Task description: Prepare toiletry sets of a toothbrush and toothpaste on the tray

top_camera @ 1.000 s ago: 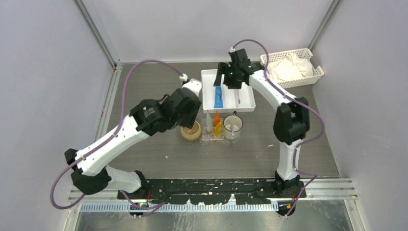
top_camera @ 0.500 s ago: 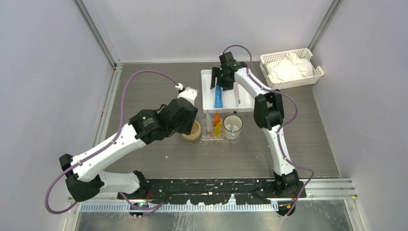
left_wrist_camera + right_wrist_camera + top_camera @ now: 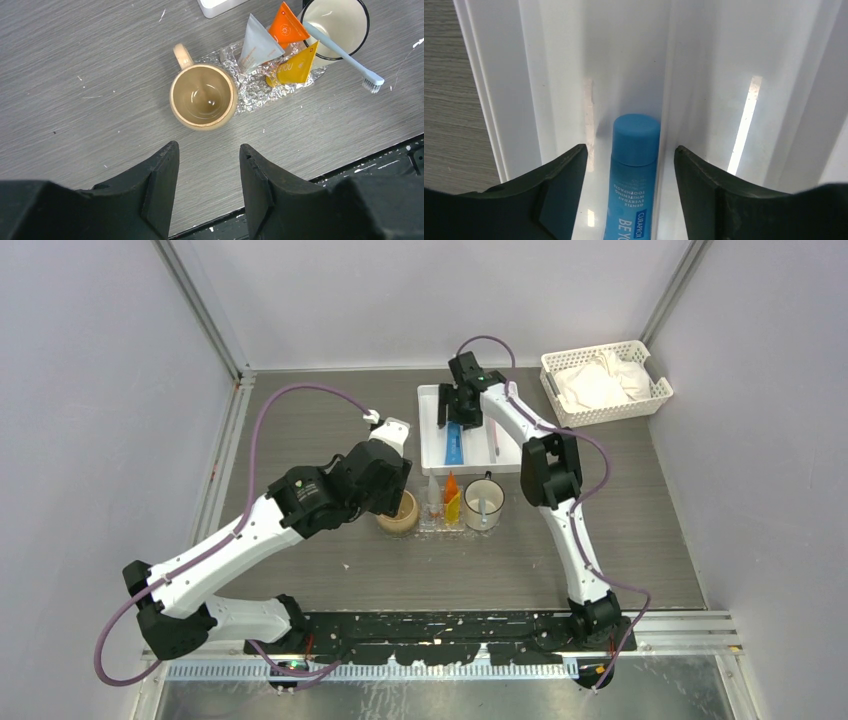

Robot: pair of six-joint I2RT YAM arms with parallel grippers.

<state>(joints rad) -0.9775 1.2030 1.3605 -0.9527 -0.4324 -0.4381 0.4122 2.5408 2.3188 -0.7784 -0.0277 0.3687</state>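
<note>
Blue toothpaste tube [image 3: 633, 190] with round blue cap [image 3: 636, 132], white lettering along body, lying flat in narrow compartment of white compartmented tray [image 3: 549, 75]. Long axis running along compartment; cap pointing toward tray's far end, away from arm bases. Right gripper [image 3: 630, 155] straddling cap end, fingers spread wider than tube, gripping nothing. Left gripper [image 3: 207, 170] hovering near beige mug [image 3: 202, 97], fingers parted, holding nothing. Orange tube [image 3: 286, 27], yellow tube [image 3: 295, 67] sitting on clear tray [image 3: 255, 95] beside mug.
</note>
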